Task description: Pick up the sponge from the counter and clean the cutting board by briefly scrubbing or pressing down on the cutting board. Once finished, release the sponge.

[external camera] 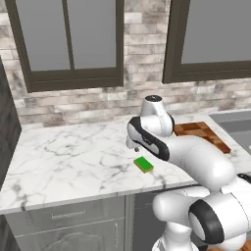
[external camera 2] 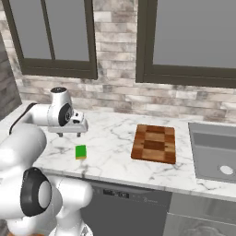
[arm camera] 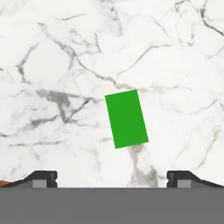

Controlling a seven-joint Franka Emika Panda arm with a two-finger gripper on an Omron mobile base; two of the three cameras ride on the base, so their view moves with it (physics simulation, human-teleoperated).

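While the sponge (arm camera: 126,118) lies flat on the marble surface (arm camera: 57,65), the hand (arm camera: 112,178) hovers above it, fingers spread wide.

A brick wall (external camera 2: 115,99) of pale grey and tan blocks rises at the back, and two dark-framed windows (external camera: 68,41) with flat grey panes are set into it, one to the left and one to the right. A grey steel sink (external camera 2: 214,152) is sunk in at the right, with a round drain (external camera 2: 226,170) in its floor. Below run grey cabinet drawers (external camera: 63,218) with slim handles, and beside them a dark dishwasher front (external camera 2: 124,212) with a control strip along its top.
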